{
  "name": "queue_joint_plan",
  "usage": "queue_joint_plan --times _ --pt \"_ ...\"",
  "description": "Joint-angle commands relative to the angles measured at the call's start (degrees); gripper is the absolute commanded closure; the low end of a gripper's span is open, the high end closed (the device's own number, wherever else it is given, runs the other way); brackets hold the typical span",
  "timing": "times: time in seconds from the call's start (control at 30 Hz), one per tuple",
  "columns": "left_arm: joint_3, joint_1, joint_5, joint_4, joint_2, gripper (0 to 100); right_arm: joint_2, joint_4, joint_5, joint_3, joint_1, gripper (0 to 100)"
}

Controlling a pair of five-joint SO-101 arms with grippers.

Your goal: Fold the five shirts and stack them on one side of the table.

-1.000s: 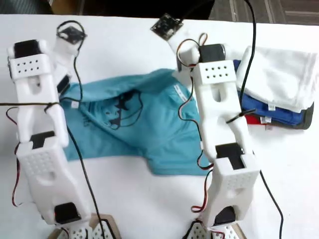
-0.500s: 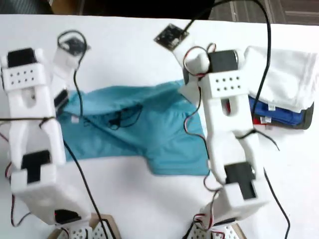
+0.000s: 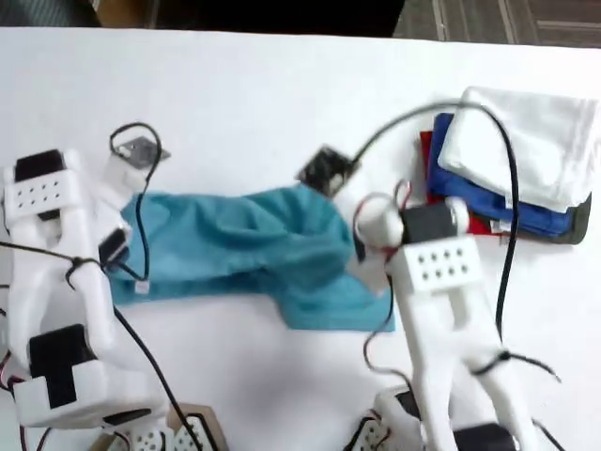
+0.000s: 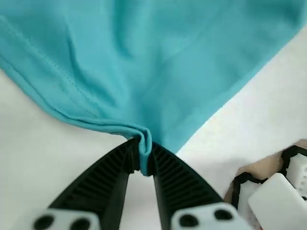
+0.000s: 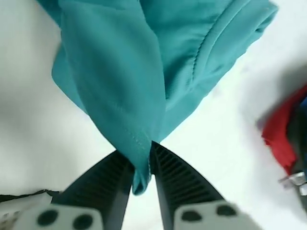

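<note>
The left claw [image 4: 142, 154] is closed tight on a bunched fold at the edge of the teal shirt [image 4: 158, 62]. A little cloth sticks out btw. the two black jaws. The right claw [image 5: 142, 160] is closed the same way on another pinched fold of this shirt, w/ a small tip of cloth hanging past the jaws.

In the high view both claws are hard to make out, because the white arm bodies and the cables cover them. There you can see approx. where the shirt meets each arm, one at its left end and one at its right end. The bases of both arms are cut off by the near edge of that picture.

The shirt lies on the white desk [image 3: 235, 85] btw. the two arms. It is gathered into a long wrinkled band, w/ one flap spreading toward the near edge on the right side. Folds cover its front, so I can't tell what is on it.

Beside the right arm, apart from the teal shirt, stands a stack of folded shirts. A white shirt [image 3: 526, 141] is on top and a blue shirt [image 3: 470, 193] is under it. A red shirt [image 3: 427, 150] and a dark shirt [image 3: 580, 224] lower down show as thin edges, so their order is unclear. In the right wrist view the red edge is cut off by the picture border.
</note>
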Motion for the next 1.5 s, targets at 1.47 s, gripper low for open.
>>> queue_joint_plan --times 1.47 --pt "-33.45 -1.05 14.86 -8.7 32.26 98 24.66 -30.64 -9.05 -12.04 -1.45 97.8"
